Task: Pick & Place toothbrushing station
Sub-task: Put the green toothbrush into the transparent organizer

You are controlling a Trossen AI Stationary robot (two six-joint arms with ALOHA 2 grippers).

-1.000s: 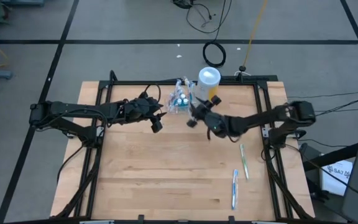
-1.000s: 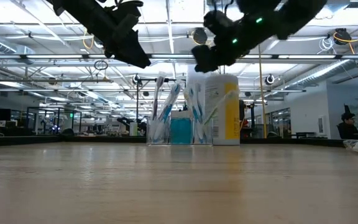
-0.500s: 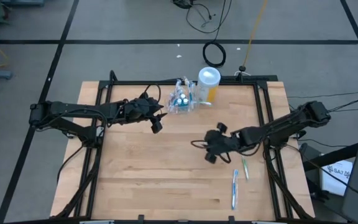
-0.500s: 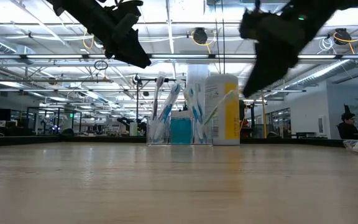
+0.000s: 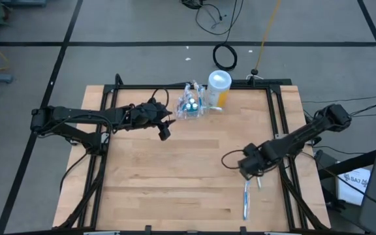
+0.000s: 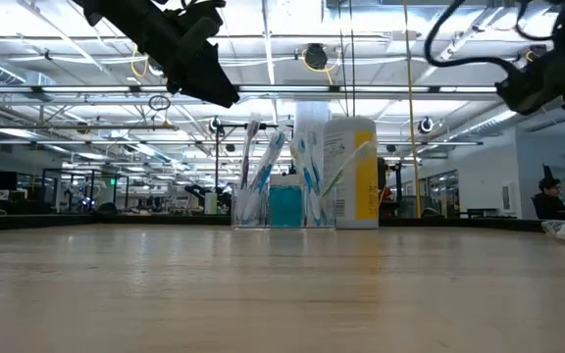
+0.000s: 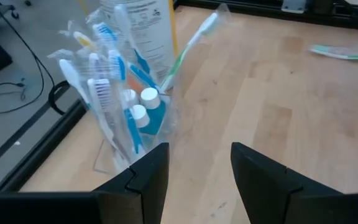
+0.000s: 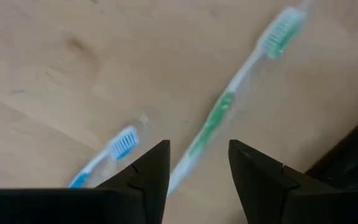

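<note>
A clear cup (image 5: 190, 104) stands at the table's far middle, holding several toothbrushes (image 7: 101, 93) and teal toothpaste tubes with white caps (image 7: 143, 107). My left gripper (image 5: 164, 130) hovers open just left of and nearer than the cup, its fingers (image 7: 199, 168) slanting down toward it without touching. A green toothbrush (image 8: 229, 106) and a blue one (image 8: 114, 149) lie flat on the wood near the right edge. My right gripper (image 5: 250, 171) hangs open above them, pointing down, its fingers (image 8: 199, 165) over the green brush's handle end, clear of it.
A taller yellow canister with a white lid (image 5: 219, 88) stands right beside the cup, on its right. Black frame rails (image 5: 281, 130) run along the table's sides. Bare wood (image 5: 175, 176) fills the middle and the near left. A person (image 6: 547, 196) sits far off in the room behind.
My right gripper has swung from beside the cup and canister toward the table's near right, sinking a little and tipping from roughly level to pointing straight down, and now hangs over the two loose toothbrushes. The cup and brushes have stayed put.
</note>
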